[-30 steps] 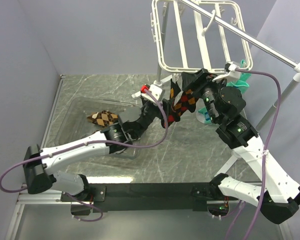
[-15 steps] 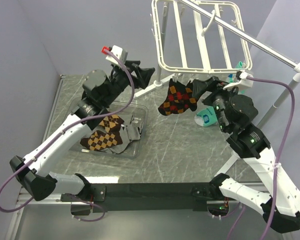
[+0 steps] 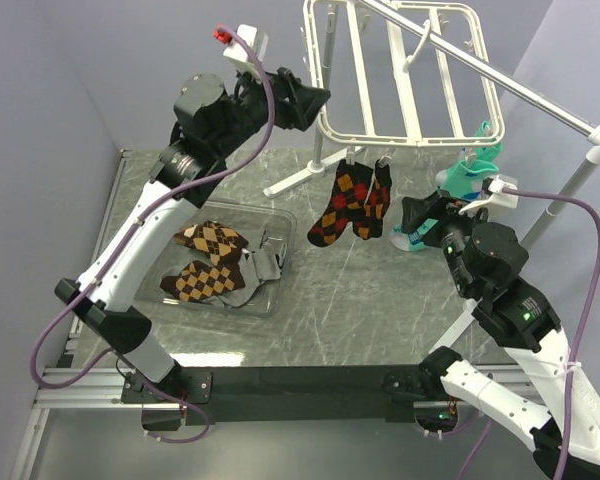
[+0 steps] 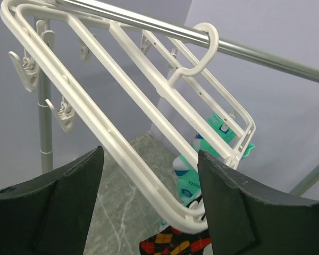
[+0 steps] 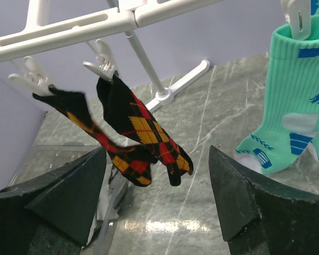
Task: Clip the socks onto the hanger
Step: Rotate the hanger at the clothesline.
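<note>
The white hanger (image 3: 400, 70) hangs by its hook from a silver pole. Two black, red and orange argyle socks (image 3: 352, 205) hang from clips on its near rim. Mint-green socks (image 3: 470, 175) hang at its right corner. My left gripper (image 3: 315, 100) is raised by the hanger's near left corner, open and holding nothing; its wrist view looks along the frame bars (image 4: 122, 133) between the left gripper's (image 4: 150, 152) fingers. My right gripper (image 3: 410, 215) is open and empty, low and right of the argyle socks (image 5: 143, 133), with a mint sock (image 5: 292, 106) to its right. Brown argyle socks (image 3: 208, 262) lie in a bin.
The clear plastic bin (image 3: 270, 300) sits on the marble table at the left and also holds a grey cloth (image 3: 260, 265). The silver pole (image 3: 500, 80) runs diagonally over the hanger; its stand's white foot (image 3: 300, 180) rests behind the bin. Walls close the back and left.
My left arm rose from beside the argyle sock up to the hanger's left corner and its jaws widened. The right gripper drew back down and right. The argyle sock now hangs free.
</note>
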`<state>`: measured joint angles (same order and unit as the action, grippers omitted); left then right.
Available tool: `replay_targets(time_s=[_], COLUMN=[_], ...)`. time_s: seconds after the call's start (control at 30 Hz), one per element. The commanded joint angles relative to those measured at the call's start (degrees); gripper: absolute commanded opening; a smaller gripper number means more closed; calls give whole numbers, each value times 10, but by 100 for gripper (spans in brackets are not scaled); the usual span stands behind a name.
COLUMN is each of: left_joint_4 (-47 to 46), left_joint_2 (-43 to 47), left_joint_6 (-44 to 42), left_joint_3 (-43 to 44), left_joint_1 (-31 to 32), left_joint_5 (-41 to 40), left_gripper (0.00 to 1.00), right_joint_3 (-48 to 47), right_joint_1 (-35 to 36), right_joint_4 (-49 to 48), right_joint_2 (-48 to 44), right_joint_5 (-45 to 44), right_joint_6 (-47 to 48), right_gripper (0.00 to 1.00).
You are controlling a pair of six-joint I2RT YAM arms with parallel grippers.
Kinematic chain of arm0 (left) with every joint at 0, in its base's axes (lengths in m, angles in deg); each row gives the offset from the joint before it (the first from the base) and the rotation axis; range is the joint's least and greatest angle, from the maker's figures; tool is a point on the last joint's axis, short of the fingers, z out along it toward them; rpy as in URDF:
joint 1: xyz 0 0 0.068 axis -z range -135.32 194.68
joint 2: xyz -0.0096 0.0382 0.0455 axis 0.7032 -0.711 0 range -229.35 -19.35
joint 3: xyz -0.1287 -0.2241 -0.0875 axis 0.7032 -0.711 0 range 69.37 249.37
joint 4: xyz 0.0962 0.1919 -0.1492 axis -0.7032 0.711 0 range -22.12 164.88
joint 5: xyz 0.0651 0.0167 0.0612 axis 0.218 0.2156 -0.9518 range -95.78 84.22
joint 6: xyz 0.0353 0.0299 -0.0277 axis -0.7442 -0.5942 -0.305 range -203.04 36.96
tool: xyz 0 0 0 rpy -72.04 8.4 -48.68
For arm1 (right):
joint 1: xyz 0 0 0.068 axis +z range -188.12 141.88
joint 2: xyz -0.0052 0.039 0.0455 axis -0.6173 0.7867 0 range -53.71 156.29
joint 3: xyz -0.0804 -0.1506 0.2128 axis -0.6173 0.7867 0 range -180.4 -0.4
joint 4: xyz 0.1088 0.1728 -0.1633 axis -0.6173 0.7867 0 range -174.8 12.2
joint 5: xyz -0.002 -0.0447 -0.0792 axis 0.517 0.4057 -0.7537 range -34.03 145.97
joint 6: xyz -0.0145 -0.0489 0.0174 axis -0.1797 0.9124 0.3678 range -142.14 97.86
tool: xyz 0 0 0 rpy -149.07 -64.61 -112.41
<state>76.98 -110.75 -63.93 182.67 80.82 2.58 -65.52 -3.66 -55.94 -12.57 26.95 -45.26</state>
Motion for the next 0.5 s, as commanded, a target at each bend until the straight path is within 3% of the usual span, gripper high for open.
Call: replay_targets(time_s=[0.0,0.13,0.23,0.27,0.37,0.47], left_joint_4=[32,20,1,-1,-14,-52], left_joint_2=[-38,-56,-63,-65,-69,-53], left_joint_6=[31,54,75,80,104,132], left_joint_3=[52,56,45,43,33,-11], left_joint_1=[-1,-1,-1,-1,-1,0], left_joint_5=[-22,-55,-56,-55,-44,-39], left_gripper=[75,67,54,45,30,23], right_joint_3=[1,-4,-11,-14,-30,-47], right_joint_1=[-4,-3,-3,-3,-3,-4], right_joint_4=[1,-13,-19,-19,-20,-26], right_joint_2=[-8,-18,-18,-18,-16,-20], right_joint_5=[21,40,41,41,31,21], right_joint_6=[-1,7,15,17,17,16], right_gripper=[83,82,81,81,81,81])
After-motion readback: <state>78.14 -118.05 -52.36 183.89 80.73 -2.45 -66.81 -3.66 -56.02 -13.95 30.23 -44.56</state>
